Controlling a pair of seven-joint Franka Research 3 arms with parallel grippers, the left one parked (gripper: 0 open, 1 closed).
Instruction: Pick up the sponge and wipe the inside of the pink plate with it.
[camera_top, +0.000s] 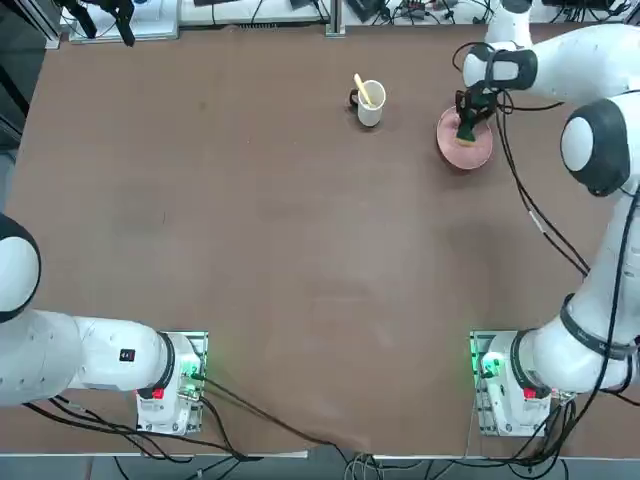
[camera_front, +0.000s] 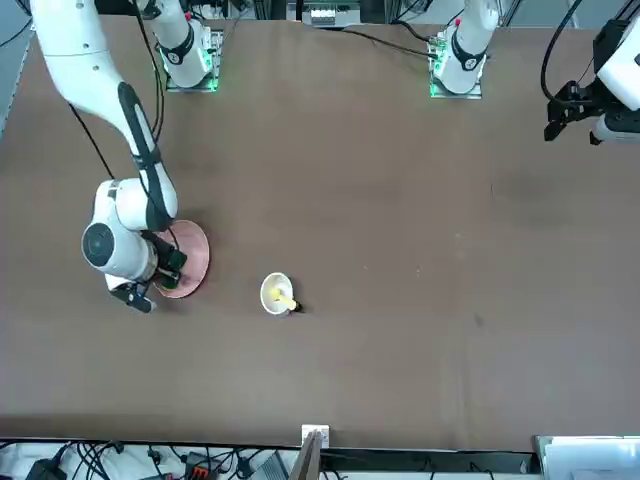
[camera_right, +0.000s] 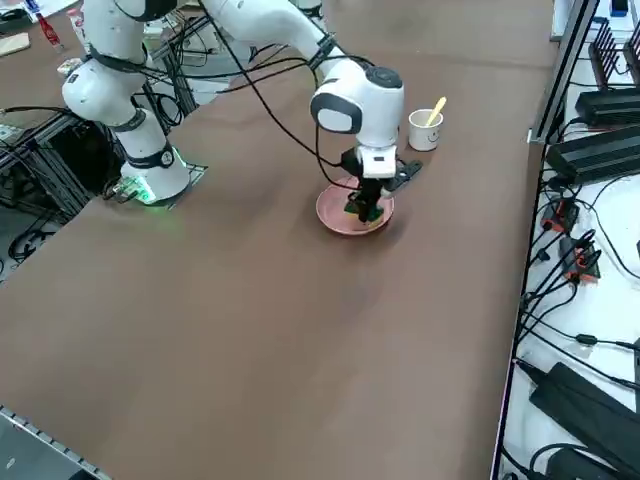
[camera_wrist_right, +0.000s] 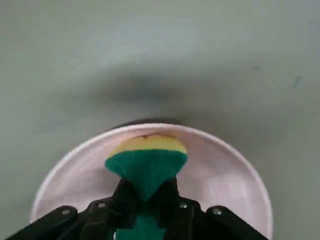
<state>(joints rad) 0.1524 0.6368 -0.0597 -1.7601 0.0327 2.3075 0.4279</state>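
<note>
On the brown table (camera_top: 250, 230), going from left to right in the top view, stands first a white mug (camera_top: 371, 102) with a yellow stick (camera_top: 362, 88) in it. Right of it, apart, lies the round pale pink plate (camera_top: 478, 152). Above the plate, the right gripper (camera_top: 469, 122) has its jaws clamped on the small green and yellow sponge (camera_wrist_right: 146, 162), which hangs over the plate's inside.
</note>
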